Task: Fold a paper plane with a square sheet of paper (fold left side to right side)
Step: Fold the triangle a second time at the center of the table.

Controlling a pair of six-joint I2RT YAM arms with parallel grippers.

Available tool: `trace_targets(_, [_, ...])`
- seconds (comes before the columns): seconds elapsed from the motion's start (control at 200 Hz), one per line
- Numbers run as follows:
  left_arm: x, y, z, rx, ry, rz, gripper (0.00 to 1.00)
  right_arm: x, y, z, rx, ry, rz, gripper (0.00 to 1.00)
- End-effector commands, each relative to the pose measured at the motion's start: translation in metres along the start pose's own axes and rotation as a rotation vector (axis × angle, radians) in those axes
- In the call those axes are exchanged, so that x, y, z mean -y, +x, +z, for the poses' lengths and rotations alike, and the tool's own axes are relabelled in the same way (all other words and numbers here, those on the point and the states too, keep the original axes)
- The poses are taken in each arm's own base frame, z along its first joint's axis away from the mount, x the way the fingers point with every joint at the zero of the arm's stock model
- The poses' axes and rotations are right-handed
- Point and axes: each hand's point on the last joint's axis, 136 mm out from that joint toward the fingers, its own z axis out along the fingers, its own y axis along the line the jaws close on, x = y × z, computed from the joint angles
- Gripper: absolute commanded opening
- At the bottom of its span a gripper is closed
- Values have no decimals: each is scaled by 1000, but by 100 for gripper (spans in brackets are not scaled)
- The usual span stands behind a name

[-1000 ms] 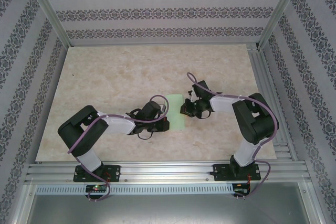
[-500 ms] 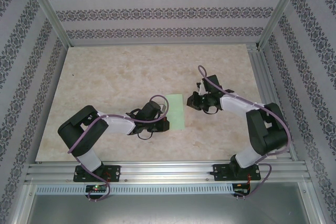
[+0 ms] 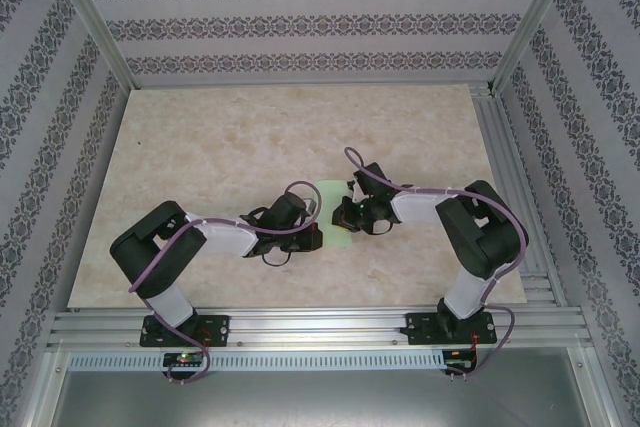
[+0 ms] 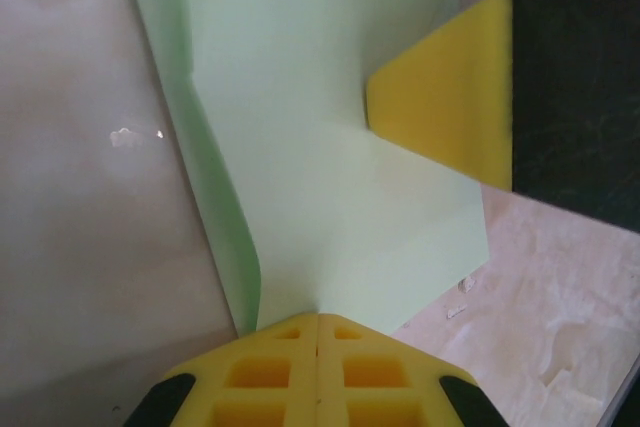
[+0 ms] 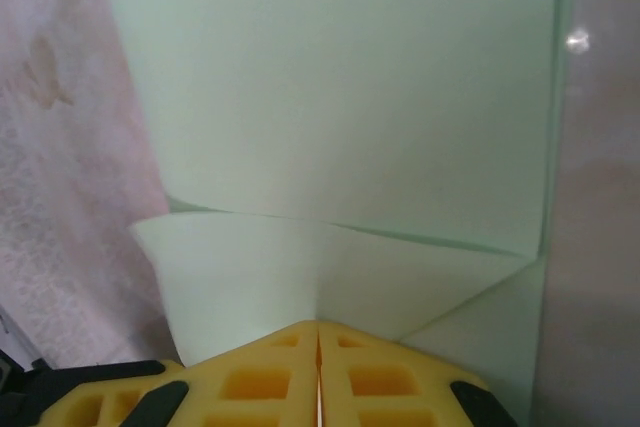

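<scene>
The square sheet of paper (image 3: 330, 192), pale green and partly folded, lies flat at the middle of the table. My left gripper (image 3: 316, 235) is shut, its yellow tips (image 4: 318, 322) resting on the paper's (image 4: 320, 147) near-left corner, beside a raised folded edge. My right gripper (image 3: 346, 215) is shut too and sits over the sheet's right part. In the right wrist view its closed tips (image 5: 318, 329) touch the paper (image 5: 340, 97) where a folded flap and creases meet. One yellow finger (image 4: 450, 97) of the right gripper shows pressing the paper in the left wrist view.
The marble-patterned tabletop (image 3: 220, 147) has bare room to the left, right and far side of the paper. An aluminium rail (image 3: 320, 327) runs along the near edge, and patterned walls enclose the other three sides. Tiny white flecks (image 4: 462, 287) lie beside the paper.
The right gripper drew back to the right off the paper, then came back left onto it. The left arm and the paper stayed put.
</scene>
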Motion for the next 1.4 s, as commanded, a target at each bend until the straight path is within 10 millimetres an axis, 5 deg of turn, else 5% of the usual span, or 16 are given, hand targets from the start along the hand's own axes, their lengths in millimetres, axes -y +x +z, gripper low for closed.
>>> trace_targets(0.0, [-53, 49, -2, -130, -185, -61, 7, 18, -8, 3, 18, 74, 28, 8])
trace_targets(0.455, [-63, 64, -30, -123, -214, -86, 8, 33, -6, 3, 4, 111, 50, 8])
trace_targets(0.714, [-11, 22, -42, -54, -128, -23, 9, 28, -5, 2, 3, 96, 37, 8])
trace_targets(0.994, [31, -7, -20, -44, 7, 5, 9, 25, -4, 1, 1, 89, 30, 8])
trace_targets(1.394, [-8, 1, 5, -84, -109, -37, 8, 17, -3, -2, 0, 64, 17, 9])
